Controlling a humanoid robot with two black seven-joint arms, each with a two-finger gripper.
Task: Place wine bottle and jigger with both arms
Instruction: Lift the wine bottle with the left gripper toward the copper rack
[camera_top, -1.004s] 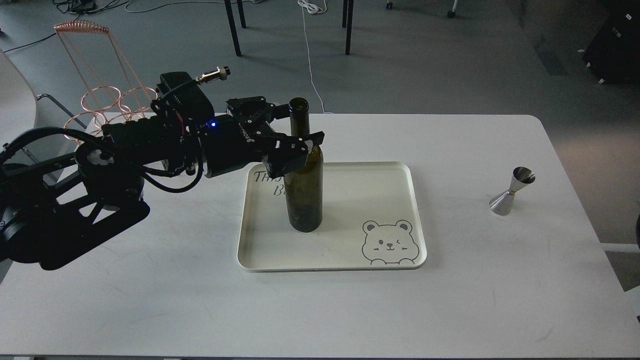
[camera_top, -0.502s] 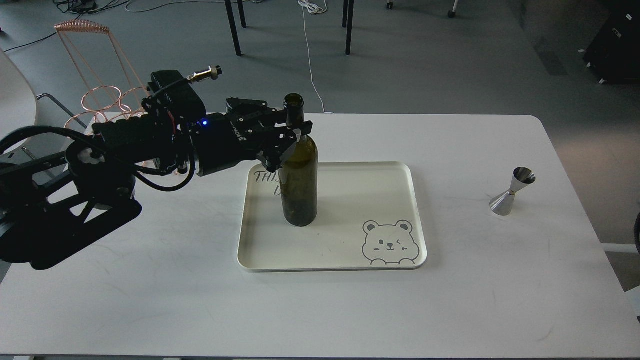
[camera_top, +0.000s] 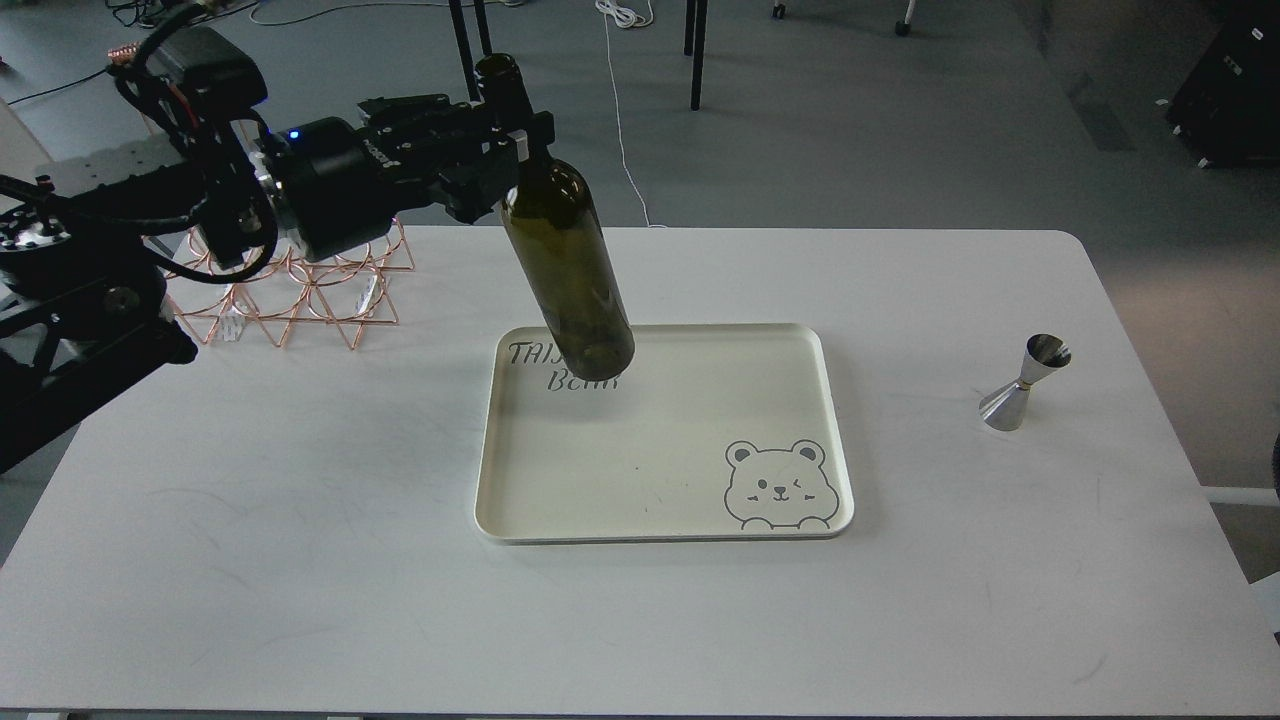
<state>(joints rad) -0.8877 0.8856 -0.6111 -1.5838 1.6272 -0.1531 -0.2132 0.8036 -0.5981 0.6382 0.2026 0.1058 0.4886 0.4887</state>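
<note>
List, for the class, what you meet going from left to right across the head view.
Copper wire rack → left gripper holding the wine bottle by its neck → cream tray → bear drawing on the tray's right corner → jigger, standing alone on the white table.

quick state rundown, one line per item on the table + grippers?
wine bottle: gripped at the neck, lifted, tilted, base over the tray.
left gripper: shut on the bottle neck.
tray: flat on the table, nothing resting in it.
jigger: upright on the table, right of the tray, untouched.
copper wire rack: standing at table's far left.
right gripper: not in view.
</note>
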